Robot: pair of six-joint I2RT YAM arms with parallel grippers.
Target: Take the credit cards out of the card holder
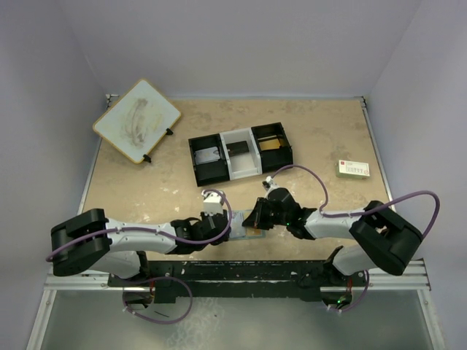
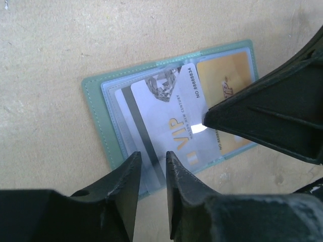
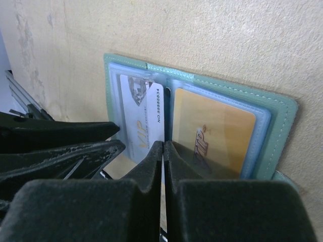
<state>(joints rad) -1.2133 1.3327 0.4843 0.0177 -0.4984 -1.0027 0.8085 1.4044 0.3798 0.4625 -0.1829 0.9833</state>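
Note:
The card holder lies open and flat on the table, grey-green with pale-blue pockets; it also shows as the card holder and the card holder. A pale bluish-grey credit card sticks out askew from the left pocket. The orange-gold credit card sits inside the right pocket. My left gripper hovers over the grey card's near edge, open by a narrow gap, with nothing pinched. My right gripper is shut, its tips down on the holder's middle fold.
A black-and-white three-compartment tray stands behind the grippers at mid-table. A white box with red and green print lies at the right. A tilted whiteboard leans at the back left. Both arms meet close together near the front edge.

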